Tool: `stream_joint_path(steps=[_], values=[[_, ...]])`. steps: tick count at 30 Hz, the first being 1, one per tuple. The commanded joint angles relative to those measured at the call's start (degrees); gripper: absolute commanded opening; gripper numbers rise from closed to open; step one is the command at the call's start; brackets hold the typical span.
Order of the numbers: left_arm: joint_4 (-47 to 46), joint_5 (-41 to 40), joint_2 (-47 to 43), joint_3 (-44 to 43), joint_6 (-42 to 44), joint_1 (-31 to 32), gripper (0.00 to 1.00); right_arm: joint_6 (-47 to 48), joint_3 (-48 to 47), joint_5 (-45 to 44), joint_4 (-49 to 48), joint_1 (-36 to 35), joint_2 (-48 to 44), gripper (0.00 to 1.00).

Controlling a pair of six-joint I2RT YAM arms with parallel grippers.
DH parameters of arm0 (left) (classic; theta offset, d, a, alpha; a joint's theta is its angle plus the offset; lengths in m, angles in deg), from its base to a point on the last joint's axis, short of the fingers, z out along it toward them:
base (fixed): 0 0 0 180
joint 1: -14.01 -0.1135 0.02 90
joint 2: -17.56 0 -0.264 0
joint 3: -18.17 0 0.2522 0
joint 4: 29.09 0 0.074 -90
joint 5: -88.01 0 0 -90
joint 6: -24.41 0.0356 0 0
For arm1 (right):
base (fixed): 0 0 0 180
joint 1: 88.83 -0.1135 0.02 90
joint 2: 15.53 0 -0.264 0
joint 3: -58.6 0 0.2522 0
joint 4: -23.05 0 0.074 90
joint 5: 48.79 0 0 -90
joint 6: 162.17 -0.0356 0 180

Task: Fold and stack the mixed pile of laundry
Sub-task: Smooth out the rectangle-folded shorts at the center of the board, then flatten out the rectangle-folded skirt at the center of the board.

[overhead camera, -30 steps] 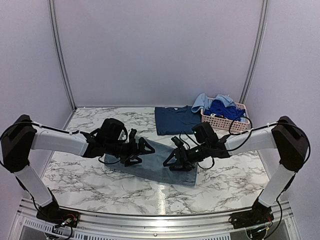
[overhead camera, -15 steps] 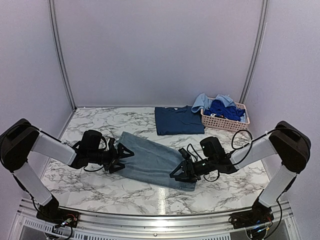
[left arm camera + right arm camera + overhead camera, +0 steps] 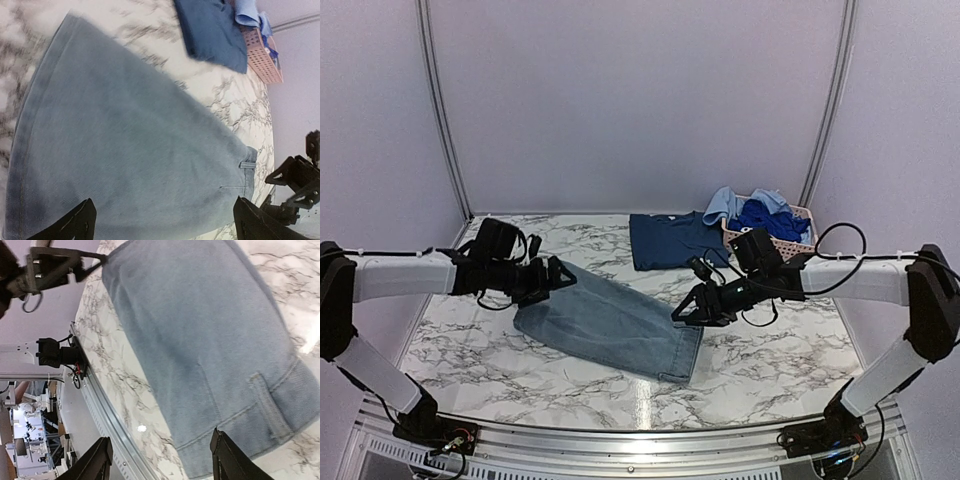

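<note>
A light-blue denim piece lies flat on the marble table, in the middle. It fills the left wrist view and the right wrist view. My left gripper is open and empty over its far left end. My right gripper is open and empty over its right end, which has a belt loop. A folded dark navy shirt lies behind it. Light-blue and bright-blue garments sit in the pink basket.
The pink perforated basket stands at the back right, beside the navy shirt, and shows in the left wrist view. The table's metal front rail runs close below the denim's near edge. Pale walls close in the back and sides.
The right gripper has risen, and both grippers have moved apart and a little back, over the denim's two ends. The denim has shifted left and lies spread flat, with neither gripper holding it.
</note>
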State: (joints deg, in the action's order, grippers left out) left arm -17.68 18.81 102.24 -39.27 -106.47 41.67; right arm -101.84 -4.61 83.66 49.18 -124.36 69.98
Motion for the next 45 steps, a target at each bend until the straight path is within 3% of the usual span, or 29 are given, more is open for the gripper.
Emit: stream_joint_path(steps=[1,5,11,17,24,29,31,39,45], values=[[13.2,-6.0,2.3,-12.0,11.1,1.6,0.99,9.6,-4.5,-4.1,10.0,2.8,5.3,0.60],[13.3,-5.6,10.7,-18.4,11.1,1.7,0.98,14.0,-9.8,-5.0,11.6,2.9,12.3,0.50],[14.7,-6.9,23.5,-26.9,12.0,1.6,0.71,18.1,-11.1,-8.8,14.4,2.9,17.5,0.36],[17.7,-9.0,32.8,-34.0,14.7,1.6,0.60,14.9,-3.2,-7.7,11.1,-2.6,16.4,0.33],[24.2,-10.1,43.0,-48.0,19.4,0.8,0.59,1.0,0.6,-3.8,1.3,-15.4,14.1,0.34],[29.4,-8.5,40.9,-56.5,23.7,1.7,0.72,0.9,-7.3,-1.4,3.5,-16.2,10.0,0.41],[30.0,-9.9,35.1,-54.2,24.8,2.7,0.75,3.2,-11.1,-2.1,7.1,-14.4,9.8,0.41],[26.8,-11.1,14.0,-26.0,18.5,2.8,0.75,9.9,-20.7,-2.9,11.5,-11.8,18.5,0.39],[21.8,-12.1,11.3,-13.8,14.0,1.1,0.73,12.5,-19.1,-3.2,11.6,-11.3,23.9,0.34]])
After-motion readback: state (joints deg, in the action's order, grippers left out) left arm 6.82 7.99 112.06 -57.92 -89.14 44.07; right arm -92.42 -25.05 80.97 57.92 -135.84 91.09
